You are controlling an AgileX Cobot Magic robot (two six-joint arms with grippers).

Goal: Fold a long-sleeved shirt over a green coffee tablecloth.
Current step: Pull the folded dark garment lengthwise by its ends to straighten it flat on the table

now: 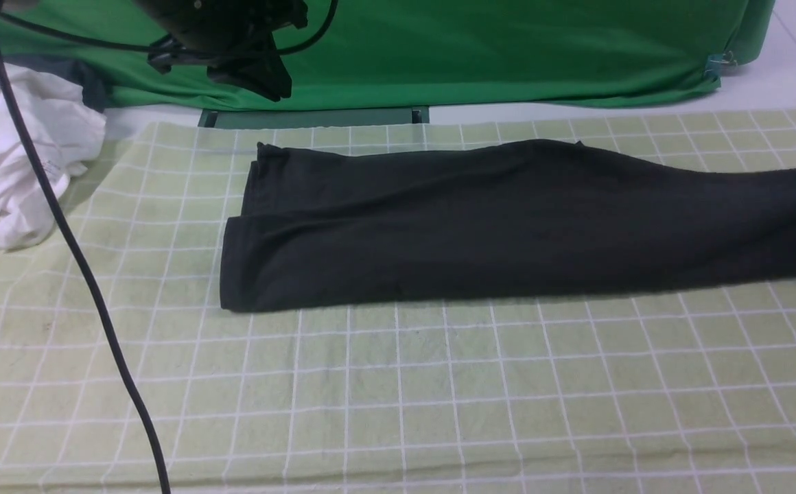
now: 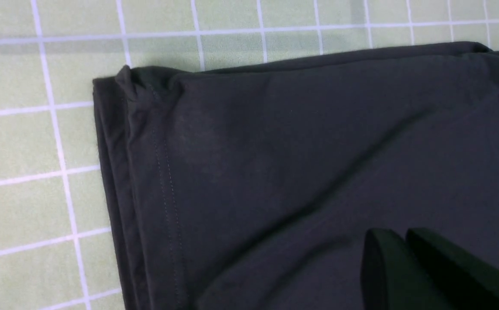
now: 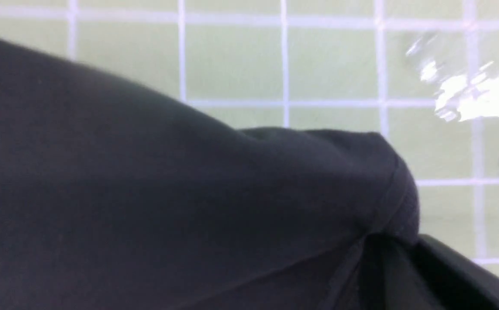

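The long-sleeved shirt (image 1: 480, 219) lies folded into a long dark band across the green coffee tablecloth (image 1: 439, 398), running off the picture's right edge. Its print is hidden. My left gripper (image 1: 271, 86) hangs high above the shirt's far left end. In the left wrist view that gripper (image 2: 398, 234) is shut and empty over the hemmed end of the shirt (image 2: 297, 150). In the right wrist view my right gripper (image 3: 398, 243) is shut on a lifted edge of the shirt (image 3: 146, 193), with the tablecloth (image 3: 331, 64) behind. The right gripper is outside the front view.
A crumpled white garment (image 1: 14, 151) lies at the far left of the tablecloth. A plain bright-green cloth (image 1: 508, 48) hangs along the back. A black cable (image 1: 75, 254) runs down across the left side.
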